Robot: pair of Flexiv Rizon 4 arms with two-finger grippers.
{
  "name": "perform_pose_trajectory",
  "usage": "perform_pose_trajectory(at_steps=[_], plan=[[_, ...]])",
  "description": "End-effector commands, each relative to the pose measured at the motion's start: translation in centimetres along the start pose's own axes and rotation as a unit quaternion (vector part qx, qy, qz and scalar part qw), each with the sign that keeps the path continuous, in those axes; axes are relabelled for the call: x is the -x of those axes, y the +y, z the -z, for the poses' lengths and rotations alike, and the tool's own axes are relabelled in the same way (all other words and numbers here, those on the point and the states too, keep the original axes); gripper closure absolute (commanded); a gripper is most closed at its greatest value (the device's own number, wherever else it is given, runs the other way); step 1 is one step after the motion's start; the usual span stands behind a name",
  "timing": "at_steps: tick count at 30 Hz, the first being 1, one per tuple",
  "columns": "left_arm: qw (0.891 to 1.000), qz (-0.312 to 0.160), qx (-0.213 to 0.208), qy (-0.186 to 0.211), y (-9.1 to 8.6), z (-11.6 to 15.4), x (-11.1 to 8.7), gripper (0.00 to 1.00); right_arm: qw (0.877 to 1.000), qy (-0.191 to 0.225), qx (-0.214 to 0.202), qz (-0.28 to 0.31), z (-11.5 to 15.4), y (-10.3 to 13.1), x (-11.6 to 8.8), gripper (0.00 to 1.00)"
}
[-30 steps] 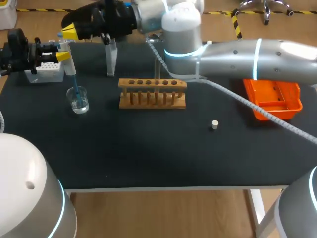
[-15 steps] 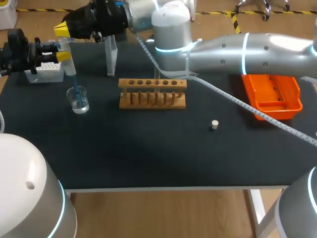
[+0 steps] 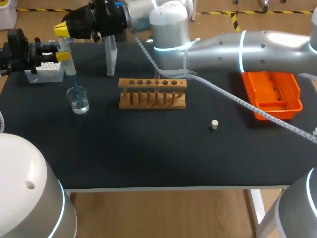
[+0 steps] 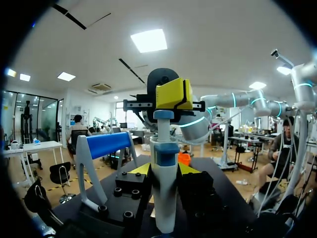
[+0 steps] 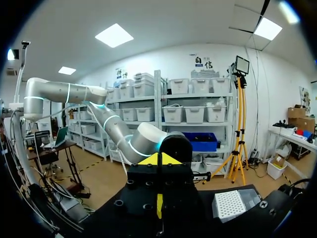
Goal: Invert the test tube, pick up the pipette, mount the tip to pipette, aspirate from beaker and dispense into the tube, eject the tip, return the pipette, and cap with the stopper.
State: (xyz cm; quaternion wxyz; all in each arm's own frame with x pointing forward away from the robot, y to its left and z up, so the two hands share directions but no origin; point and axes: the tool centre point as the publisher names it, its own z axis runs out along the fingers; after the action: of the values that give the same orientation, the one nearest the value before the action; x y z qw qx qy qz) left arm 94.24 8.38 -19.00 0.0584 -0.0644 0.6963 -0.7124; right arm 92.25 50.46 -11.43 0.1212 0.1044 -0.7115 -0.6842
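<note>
Flagging risks at the aspirate step, from the tabletop's far-left corner rightward. Our left gripper (image 3: 60, 52) is clamped on the pipette (image 3: 68, 62), which stands upright just beside the tip box (image 3: 43, 73) with its blue tip (image 3: 74, 84) down in the beaker (image 3: 79, 99). Our right gripper (image 3: 63, 30), stretched across from the right side, has its fingers pressed together and sits over the plunger.

If that press lands off-axis, we judge the pipette could twist in the left clamp, drag the tip along the glass and upset the beaker. Lifting out before the plunger is let up would draw air, not liquid.

The transfer then goes right to the test tube (image 3: 157, 74) standing in the wooden rack (image 3: 152, 99) mid-table. The pipette stand (image 3: 111, 54) lies between them and is a snag risk. The stopper (image 3: 214, 124) and orange tray (image 3: 275, 96) sit well apart toward the right edge.

Only the head view shows the tip inside the beaker. The left wrist view shows the yellow fingertip lined up over the plunger. The right wrist view shows its own fingers together and the tip box, but no beaker.
</note>
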Motion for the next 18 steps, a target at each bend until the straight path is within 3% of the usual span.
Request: perform_pose_trajectory(at_steps=[1, 18], plan=[[1.000, 0.000, -0.001, 0.003, 0.08, 0.15, 0.21, 1.00, 1.000, 0.003, 0.000, 0.001, -0.34, -0.27, 0.55, 1.00], [1.000, 0.000, -0.001, 0.003, 0.08, 0.15, 0.21, 1.00, 1.000, -0.009, -0.002, 0.004, -0.50, -1.20, 1.49, 1.00]])
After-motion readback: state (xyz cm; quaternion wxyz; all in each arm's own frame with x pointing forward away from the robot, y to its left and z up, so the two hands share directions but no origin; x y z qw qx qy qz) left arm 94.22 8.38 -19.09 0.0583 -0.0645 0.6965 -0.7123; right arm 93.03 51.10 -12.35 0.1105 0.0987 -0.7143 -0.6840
